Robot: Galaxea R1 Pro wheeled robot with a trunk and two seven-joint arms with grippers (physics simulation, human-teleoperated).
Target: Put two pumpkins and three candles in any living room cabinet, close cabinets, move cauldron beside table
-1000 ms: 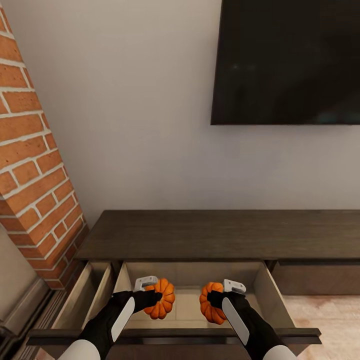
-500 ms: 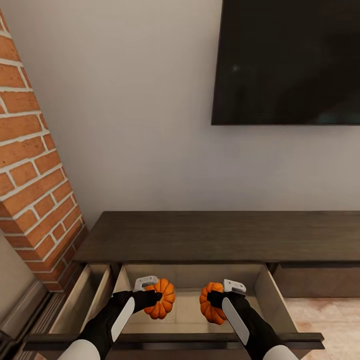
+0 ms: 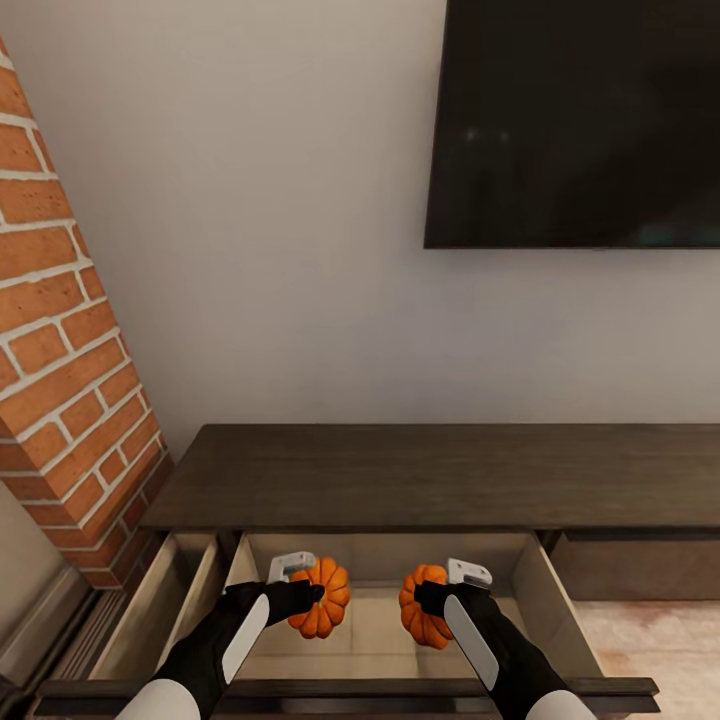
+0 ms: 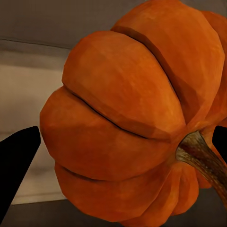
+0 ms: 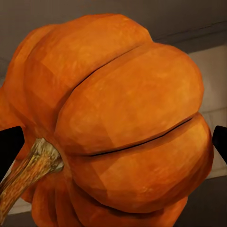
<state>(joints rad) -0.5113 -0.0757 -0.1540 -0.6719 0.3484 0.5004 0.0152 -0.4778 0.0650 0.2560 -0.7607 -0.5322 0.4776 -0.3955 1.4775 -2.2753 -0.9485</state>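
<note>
The long, low, dark brown wooden cabinet (image 3: 430, 470) stands against the pale wall, below a large black wall-mounted screen (image 3: 580, 120) and beside a red brick column (image 3: 60, 330). Its wide middle drawer with pale beige insides (image 3: 380, 625) is pulled out toward the robot, and a narrower drawer to the left (image 3: 165, 610) is open too.

The two arms reach over the wide drawer's dark front rail. The left end effector (image 3: 305, 585) is clamped on the left small round orange ribbed pumpkin (image 3: 322, 597), and the right end effector (image 3: 432, 590) is clamped on the right orange ribbed pumpkin (image 3: 422, 605). In the wrist views each pumpkin (image 4: 137, 113) (image 5: 118, 127) sits between the dark fingertips (image 4: 16, 161) (image 5: 9, 146) with its short brown stem pointing sideways, so both are gripped across the ribbed flanks.

Both pumpkins hang above the drawer floor, near each other but apart. How far above is hard to judge from the head view, so my advice is to lower each arm straight down until the fruit rests on the beige floor before loosening the grip; a round body let go from height is likely to roll. Keep them clear of the side walls and set back from the front rail, and leave floor free for the candles. Draw the fingers straight up after release so they do not nudge the pumpkins, then lift the arms clear of the rail before the drawer is pushed home
</note>
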